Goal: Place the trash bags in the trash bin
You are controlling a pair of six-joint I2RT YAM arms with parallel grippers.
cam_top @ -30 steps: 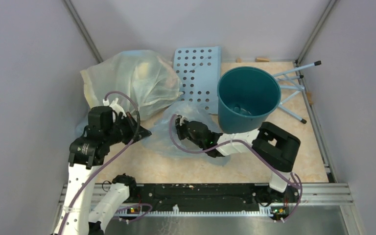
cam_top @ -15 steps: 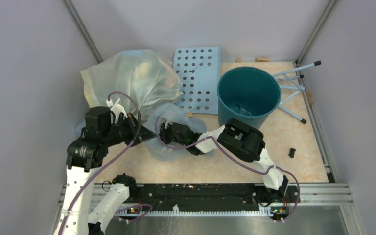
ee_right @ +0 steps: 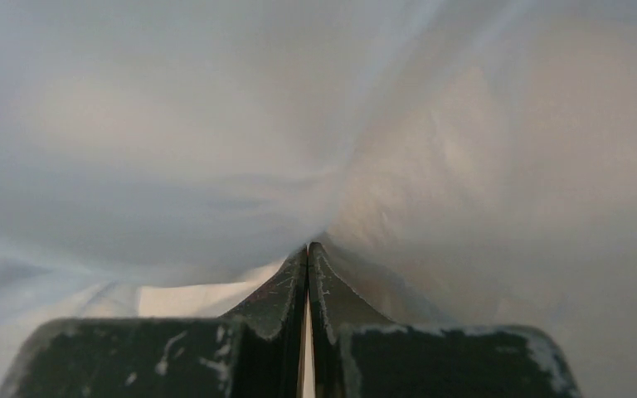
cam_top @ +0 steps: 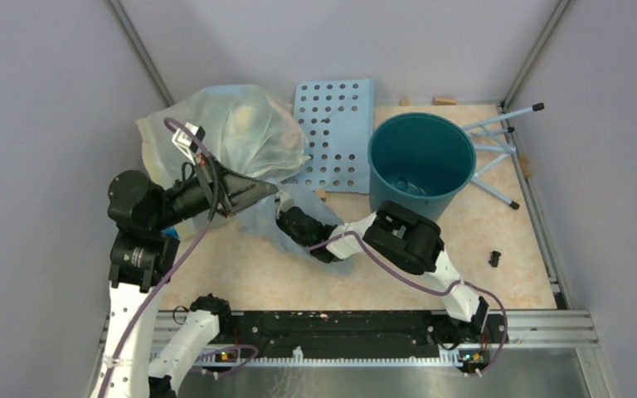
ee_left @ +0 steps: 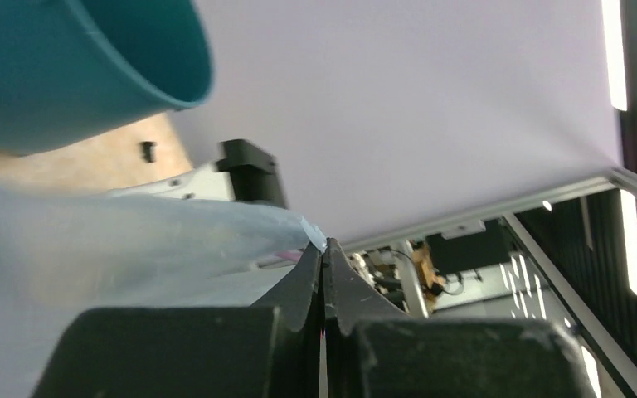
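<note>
The pale blue trash bag [cam_top: 325, 249] lies crumpled on the table left of the dark teal trash bin [cam_top: 398, 207], which stands upright and open. My left gripper [cam_top: 272, 190] is raised and shut on the bag's upper edge; in the left wrist view the film [ee_left: 133, 249] runs left from my closed tips [ee_left: 323, 246], with the bin [ee_left: 66, 66] above. My right gripper [cam_top: 286, 218] lies low inside the bag's folds, shut on the film. In the right wrist view the bag [ee_right: 216, 124] fills the frame around the closed tips [ee_right: 308, 247].
A large yellowish bag with stuff inside [cam_top: 232, 137] sits at the back left. A light blue perforated panel [cam_top: 336, 124] leans behind the bag. Pale metal legs [cam_top: 498, 149] lie right of the bin. A small black piece [cam_top: 494, 258] lies at the right.
My left gripper has risen and swung right and back, lifting the bag's edge. My right gripper moved left and stays low, so the bag is stretched between them.
</note>
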